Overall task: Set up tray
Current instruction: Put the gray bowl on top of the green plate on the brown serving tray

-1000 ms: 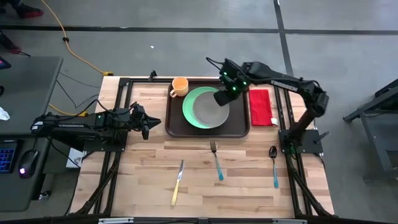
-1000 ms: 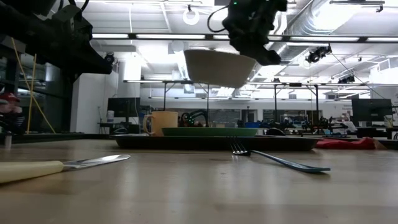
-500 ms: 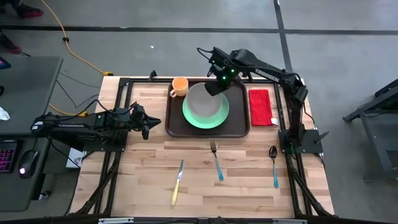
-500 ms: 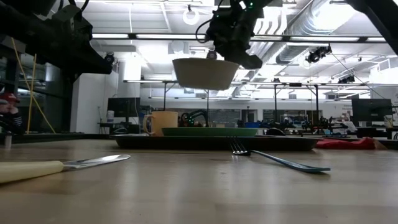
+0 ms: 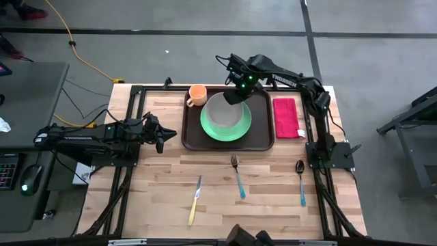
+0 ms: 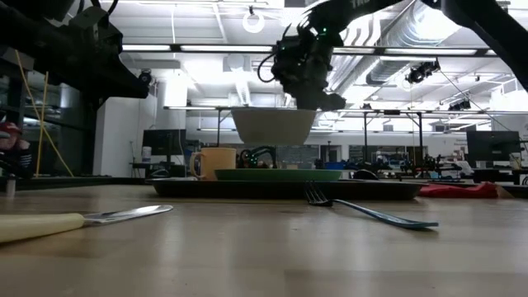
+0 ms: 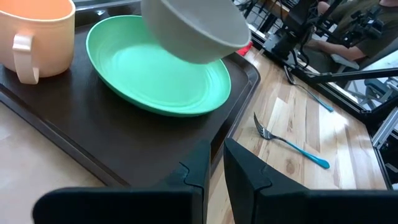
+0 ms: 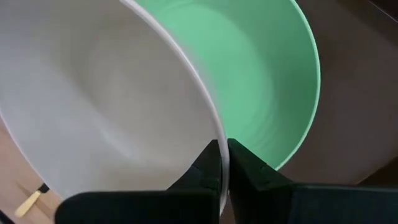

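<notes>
Low view, nearest: a cream-handled knife lies on the wooden tabletop, blade pointing inward.
Fork: a blue-handled fork lies just behind it, tines toward the tray.
Spoon: in the high view a blue-handled spoon lies at the right side of the tabletop, well apart from the fork.
Tray: the dark brown tray sits at the middle of the tabletop's far half, long side across, beyond the cutlery.
Plate: a round green plate lies flat inside the tray, near its centre.
Mug: an orange mug stands upright at the tray's far left corner, handle toward the left.
Napkin: a red napkin lies on the tabletop just beside the tray's right edge.
Bowl: a pale grey bowl hangs upright above the plate, a clear gap beneath it in the low view.
Right hand: the right hand is pinched tight on the bowl's far rim, one finger inside and one outside, reaching in over the tray's far edge.
Left hand: the left hand hovers by the tabletop's left edge, near the tray; its fingers stand slightly apart with nothing between them.
Writing: none legible on any object.
</notes>
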